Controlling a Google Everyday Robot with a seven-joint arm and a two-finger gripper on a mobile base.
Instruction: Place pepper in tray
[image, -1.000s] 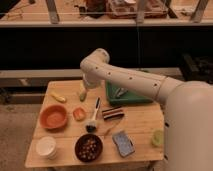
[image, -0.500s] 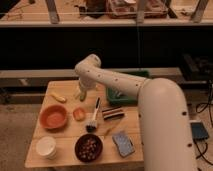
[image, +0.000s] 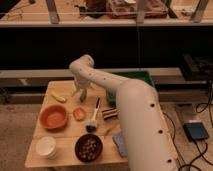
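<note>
Pepper (image: 83, 94) is lying at the far side of the table (image: 67, 135), well apart from the tray (image: 145, 77). We are watching the gripper (image: 79, 90) dropping right onto it, having swung left. It is not gripping yet.

- The tray (image: 142, 76) sits at the back right corner of the worktop (image: 65, 135), partly behind the arm.
- The gripper (image: 79, 91) hangs near the back edge, left of the tray, with the pepper (image: 83, 95) at its tip.
- A small curved item (image: 58, 98) lies left of the pepper, toward the back left corner.
- A wide bowl (image: 42, 116) stands by the left edge, with a chunky vegetable (image: 79, 113) just right of it.
- A brush (image: 93, 116) lies mid-worktop, right of the vegetable.
- A cup (image: 46, 147) stands in the front left corner, and a filled bowl (image: 77, 148) is to its right at the front edge.
</note>
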